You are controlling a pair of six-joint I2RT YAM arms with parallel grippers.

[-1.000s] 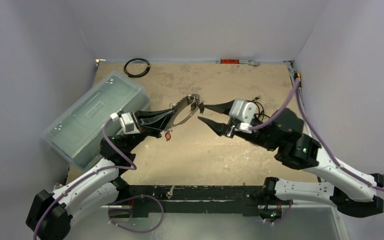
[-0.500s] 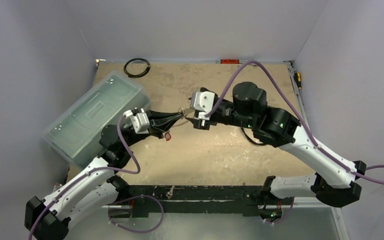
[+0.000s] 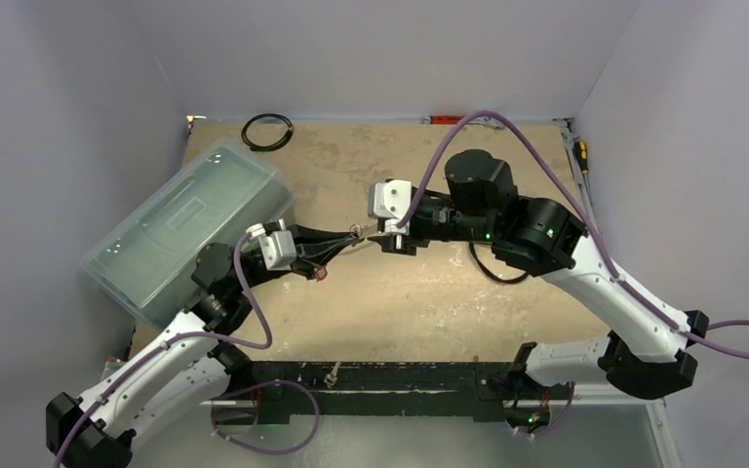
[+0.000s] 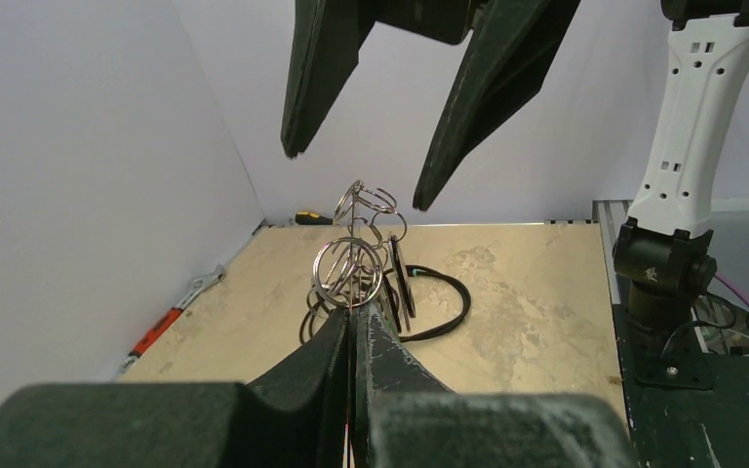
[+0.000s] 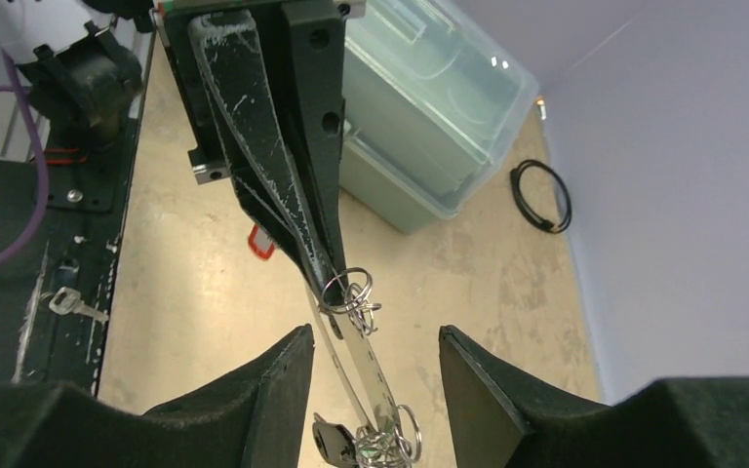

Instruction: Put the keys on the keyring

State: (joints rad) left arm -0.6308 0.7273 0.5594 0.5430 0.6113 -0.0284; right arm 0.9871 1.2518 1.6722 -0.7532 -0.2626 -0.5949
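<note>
Keyring (image 3: 348,236) hangs above the middle of the surface (image 3: 419,292), clamped edge-on by the left gripper (image 3: 341,241), its fingers pressed narrow on the metal. From above it is only a sliver. The right wrist view shows it as a flat silvery strip (image 5: 356,366) carrying small split rings (image 5: 351,292), with dark keys (image 5: 336,444) at its lower end and a red tag (image 5: 261,242) dangling under the left fingers (image 5: 293,205). The right gripper (image 5: 373,336) straddles the strip, its fingers spread wide and not touching it. A second ago the right gripper stood close by on the right and the hoop faced up as an oval.
</note>
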